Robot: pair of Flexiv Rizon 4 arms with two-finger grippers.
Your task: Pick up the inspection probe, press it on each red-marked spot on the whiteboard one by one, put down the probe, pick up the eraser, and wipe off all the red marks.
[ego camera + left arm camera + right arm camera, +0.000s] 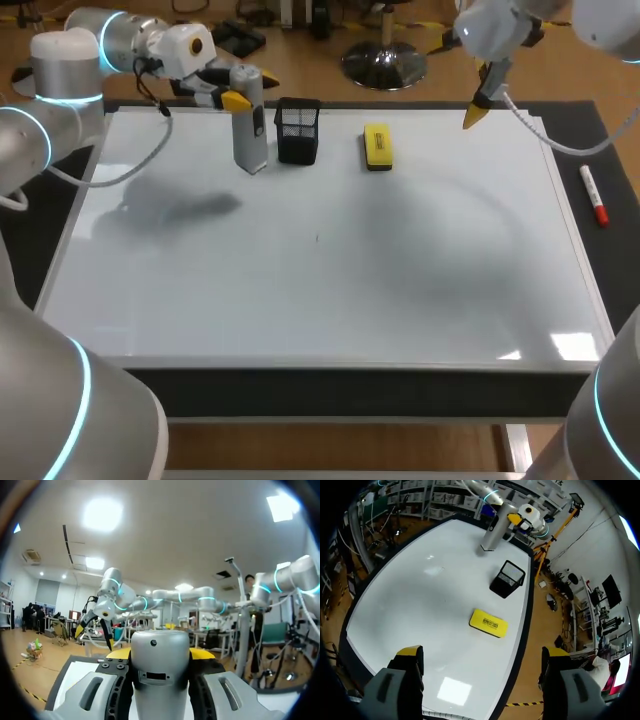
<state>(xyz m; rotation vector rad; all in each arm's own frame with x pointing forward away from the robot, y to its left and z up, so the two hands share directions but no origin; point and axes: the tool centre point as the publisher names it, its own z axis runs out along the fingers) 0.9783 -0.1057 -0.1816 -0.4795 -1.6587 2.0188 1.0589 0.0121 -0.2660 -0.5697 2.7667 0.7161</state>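
— While the left jaws clamp the upright probe [250, 128] between them, where's the eraser [377, 146]?
— Flat on the whiteboard [320, 290], ahead of the right jaws, which gape wide, holding nothing.

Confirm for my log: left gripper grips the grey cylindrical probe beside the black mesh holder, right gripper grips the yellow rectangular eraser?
No: the right gripper is open and empty; the yellow rectangular eraser lies on the whiteboard, per the right wrist view. Rest holds.
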